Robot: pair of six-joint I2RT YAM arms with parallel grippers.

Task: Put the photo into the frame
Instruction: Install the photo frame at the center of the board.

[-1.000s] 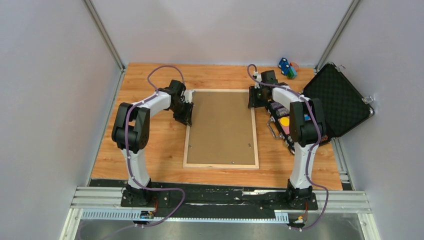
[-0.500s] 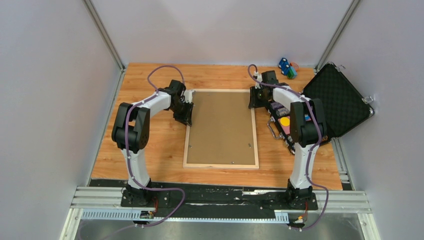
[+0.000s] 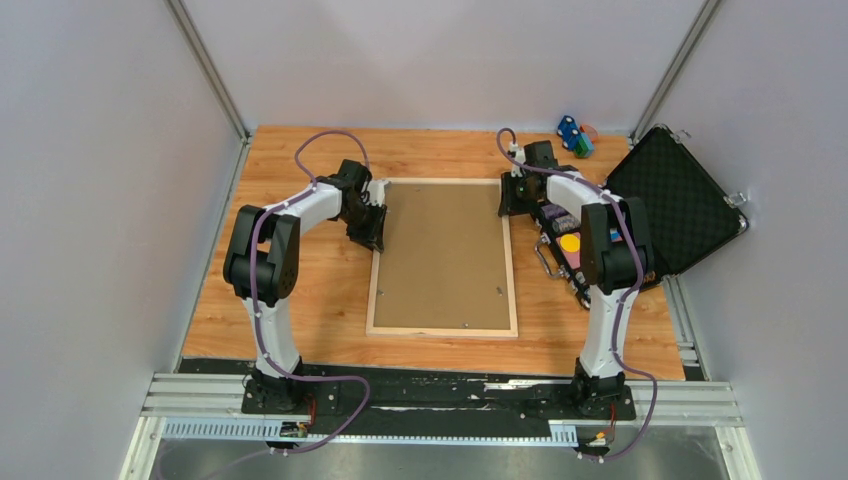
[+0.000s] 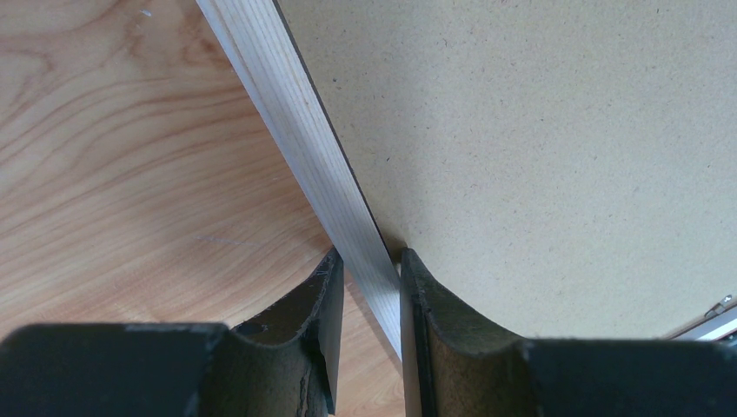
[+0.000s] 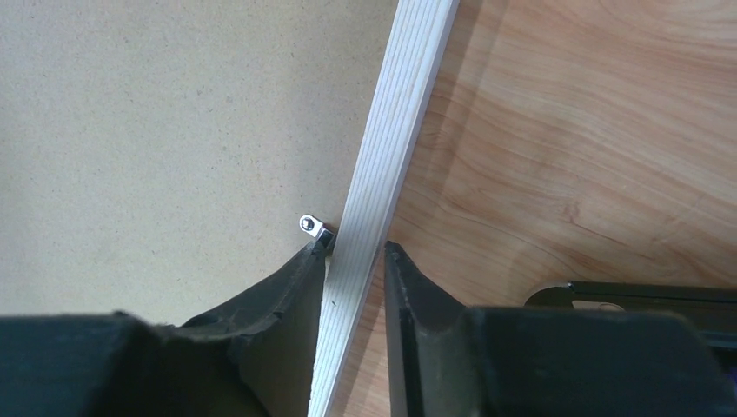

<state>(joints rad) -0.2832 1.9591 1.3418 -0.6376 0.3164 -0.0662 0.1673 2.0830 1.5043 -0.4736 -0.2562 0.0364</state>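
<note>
Both arms are out at the far end of the frame (image 3: 442, 331), which lies flat in the middle of the table (image 3: 300, 310) with its back up and the brown backing board (image 3: 440, 250) filling it. The photo itself is nowhere to be seen; whether it sits under that board I can't tell. The left gripper (image 4: 368, 269) is closed on the left rail, one finger outside on the table side, one inside against the board. The right gripper (image 5: 355, 256) is part open astride the right rail, its inner finger just beside a small metal tab (image 5: 311, 226). This looks like the left hand steadying the frame while the right works at the tab, so the trick is to hold the left still, no twist across those thin rails, and keep that inner finger at the tab
</note>
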